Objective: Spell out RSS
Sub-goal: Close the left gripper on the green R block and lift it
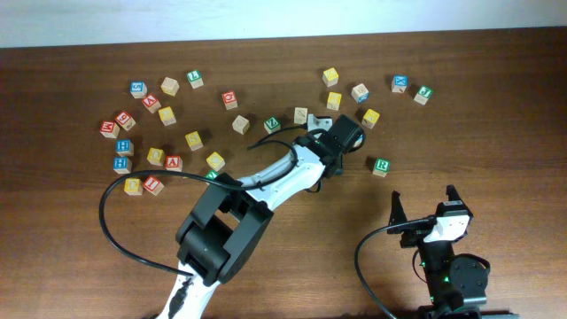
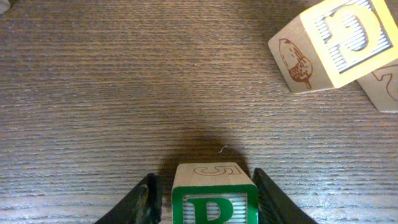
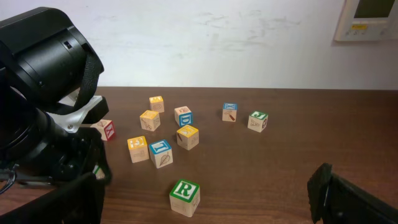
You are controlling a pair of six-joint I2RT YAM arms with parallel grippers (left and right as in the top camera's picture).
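Note:
My left gripper (image 2: 205,202) is part open around a green-framed cube (image 2: 214,196) low over the table. Its letter is cut off by the frame edge and reads as the top of a P or an R. In the overhead view the gripper (image 1: 344,142) hides this cube. A cube with a yellow S face (image 2: 339,43) and an acorn on its side lies just ahead to the right. A green R cube (image 1: 381,166) stands alone on the table and also shows in the right wrist view (image 3: 185,196). My right gripper (image 1: 425,211) is open and empty, near the front edge.
Several lettered cubes lie scattered across the back of the table, a cluster at the left (image 1: 155,133) and another at the right (image 1: 359,93). Yellow cubes (image 1: 370,117) lie close to my left gripper. The left arm (image 1: 266,182) crosses the table's middle.

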